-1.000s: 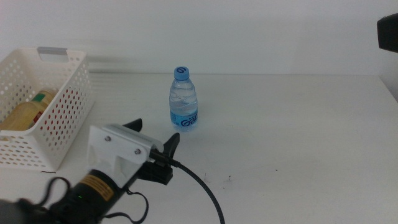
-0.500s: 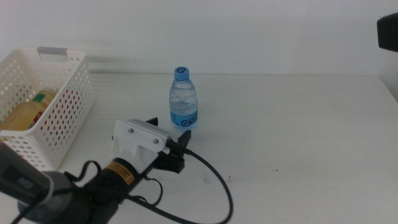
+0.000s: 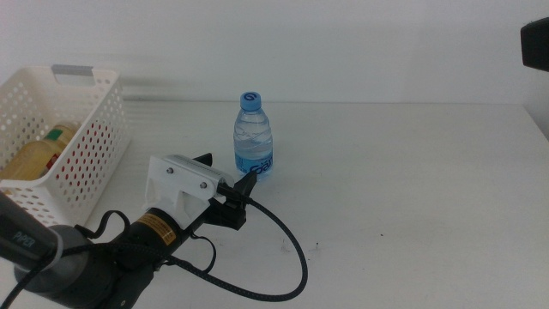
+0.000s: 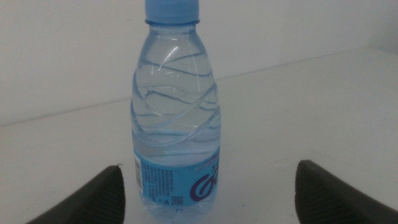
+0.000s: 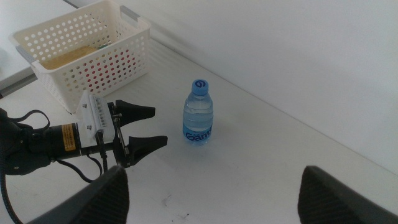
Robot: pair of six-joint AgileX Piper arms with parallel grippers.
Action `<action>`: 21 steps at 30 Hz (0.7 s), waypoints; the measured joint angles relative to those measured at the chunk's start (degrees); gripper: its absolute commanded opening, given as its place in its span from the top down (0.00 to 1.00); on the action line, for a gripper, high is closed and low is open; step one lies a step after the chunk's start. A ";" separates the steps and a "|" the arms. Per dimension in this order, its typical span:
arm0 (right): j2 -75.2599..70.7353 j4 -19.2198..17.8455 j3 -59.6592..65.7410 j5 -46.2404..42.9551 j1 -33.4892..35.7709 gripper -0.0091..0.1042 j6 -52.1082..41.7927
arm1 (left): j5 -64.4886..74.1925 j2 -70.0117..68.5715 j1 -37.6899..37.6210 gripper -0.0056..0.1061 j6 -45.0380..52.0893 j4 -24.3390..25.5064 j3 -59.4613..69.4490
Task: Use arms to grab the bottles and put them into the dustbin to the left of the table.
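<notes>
The small clear water bottle (image 3: 253,137) with a blue cap stands upright at mid-table. My left gripper (image 3: 228,170) is open just in front of its base. In the left wrist view the bottle (image 4: 177,124) fills the middle, with the left gripper (image 4: 209,168) wide apart and touching nothing. The white dustbin (image 3: 99,129) at the left holds the yellow tea bottle (image 3: 33,159), and something red shows through its holes. My right gripper (image 5: 214,170) hangs open high over the table, looking down on the bottle (image 5: 198,112) and dustbin (image 5: 127,37).
A black cable (image 3: 287,249) trails from the left arm across the white table (image 3: 412,189). A dark part (image 3: 535,43) of the right arm shows at the upper right edge.
The left gripper has advanced from the near left towards the water bottle, its open fingers now close to the bottle's base. The bottle and dustbin have not moved.
</notes>
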 measured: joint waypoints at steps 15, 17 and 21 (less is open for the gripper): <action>0.00 0.00 0.00 0.00 0.00 0.25 0.00 | 1.88 5.48 0.00 0.11 -1.16 2.60 -11.53; 0.00 0.00 0.00 0.00 0.00 0.25 0.00 | 2.31 6.54 0.00 0.11 -1.30 2.74 -12.65; 0.00 0.00 0.00 0.00 0.00 0.25 0.00 | 3.87 8.40 0.24 0.11 -1.53 2.88 -15.22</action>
